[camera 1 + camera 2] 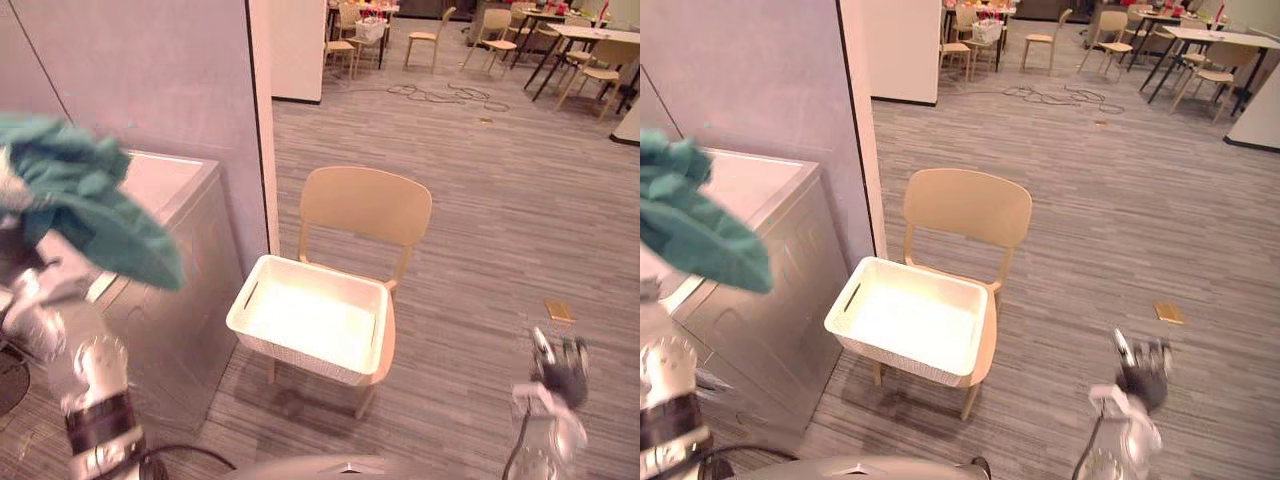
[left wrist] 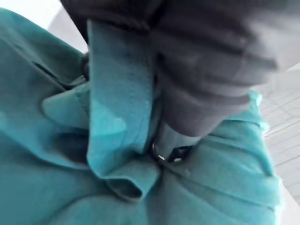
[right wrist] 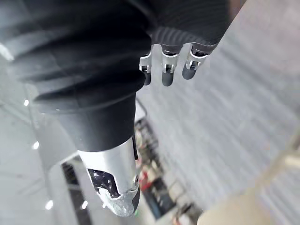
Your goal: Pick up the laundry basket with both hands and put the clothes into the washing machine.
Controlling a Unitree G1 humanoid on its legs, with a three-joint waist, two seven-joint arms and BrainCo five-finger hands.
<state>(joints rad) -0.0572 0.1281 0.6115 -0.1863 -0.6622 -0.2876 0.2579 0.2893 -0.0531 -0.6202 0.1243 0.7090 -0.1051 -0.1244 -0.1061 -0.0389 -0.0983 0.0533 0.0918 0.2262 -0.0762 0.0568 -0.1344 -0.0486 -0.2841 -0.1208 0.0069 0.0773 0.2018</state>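
Holding a teal cloth [image 1: 85, 205] above the washing machine [image 1: 170, 190] at nine o'clock, the left hand [image 2: 211, 70] has its fingers closed on the fabric. The basket [image 1: 310, 320] sits empty on a chair [image 1: 365, 205], and the right hand [image 1: 560, 365] hangs slack-fingered at five o'clock. Likely next: lower the cloth inside.

Washing machine [image 1: 185, 290] stands left, against the wall [image 1: 150, 70]. Chair [image 1: 366, 206] is just right of it, with the laundry basket [image 1: 320, 273] on its seat. Garment [image 1: 85, 205] is at the left hand [image 2: 211, 70], above the machine. Right hand [image 1: 560, 368] is near right, well apart. Tables [image 1: 590, 35] are far right.
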